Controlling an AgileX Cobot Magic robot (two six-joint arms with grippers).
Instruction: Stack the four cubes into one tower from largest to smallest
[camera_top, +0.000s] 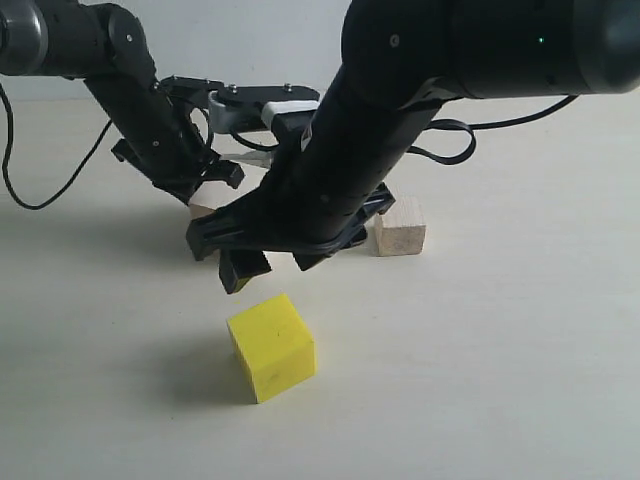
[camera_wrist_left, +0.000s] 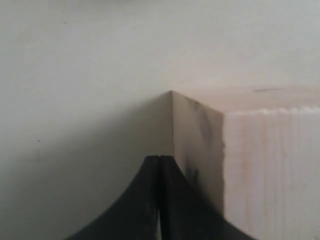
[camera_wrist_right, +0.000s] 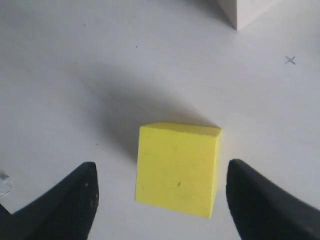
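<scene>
The bright yellow cube (camera_top: 272, 345) sits alone on the table near the front. My right gripper (camera_top: 275, 268) hangs open just above and behind it. In the right wrist view the yellow cube (camera_wrist_right: 177, 167) lies between the two spread fingertips (camera_wrist_right: 82, 192) without touching them. A pale wood cube (camera_top: 400, 227) stands to the right of the arm. Another pale wood cube (camera_top: 203, 207) shows partly under my left gripper (camera_top: 218, 183). In the left wrist view that gripper (camera_wrist_left: 160, 161) is shut and empty, right beside the pale cube (camera_wrist_left: 260, 165). A fourth cube is hidden.
The pale tabletop (camera_top: 500, 380) spreads wide to the right and front. A black cable (camera_top: 40, 195) loops at the far left, and another cable (camera_top: 450, 150) hangs behind the right arm. The corner of a pale cube (camera_wrist_right: 245, 10) shows beyond the yellow one.
</scene>
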